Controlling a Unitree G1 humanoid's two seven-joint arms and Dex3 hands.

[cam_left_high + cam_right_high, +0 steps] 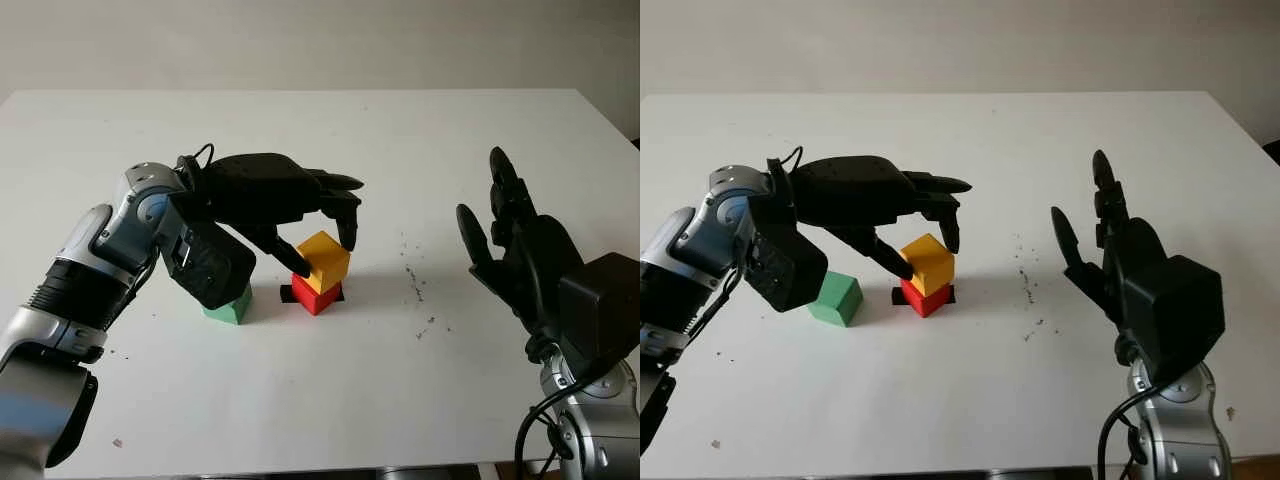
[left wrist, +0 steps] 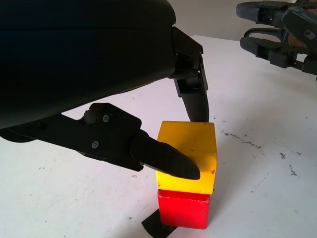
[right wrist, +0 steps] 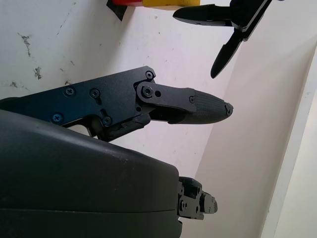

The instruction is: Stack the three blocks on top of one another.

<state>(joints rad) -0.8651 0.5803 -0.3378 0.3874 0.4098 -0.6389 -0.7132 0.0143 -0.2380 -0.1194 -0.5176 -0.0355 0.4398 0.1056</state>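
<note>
Two up, one to go!
Yellow block (image 1: pixel 324 260) sits on the red block (image 1: pixel 314 294) mid-table (image 1: pixel 300 400), left robot hand (image 1: pixel 318 238) pinching it from both sides; green block (image 1: pixel 836 298) waits beside, half hidden. Right robot hand (image 1: pixel 510 245) hovers open, holding nothing.

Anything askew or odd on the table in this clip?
Yes: the yellow cube sits twisted on the red cube, overhanging its edge, with the left hand pinching it. Dark specks mark the white table. The green cube sits apart, unstacked.
</note>
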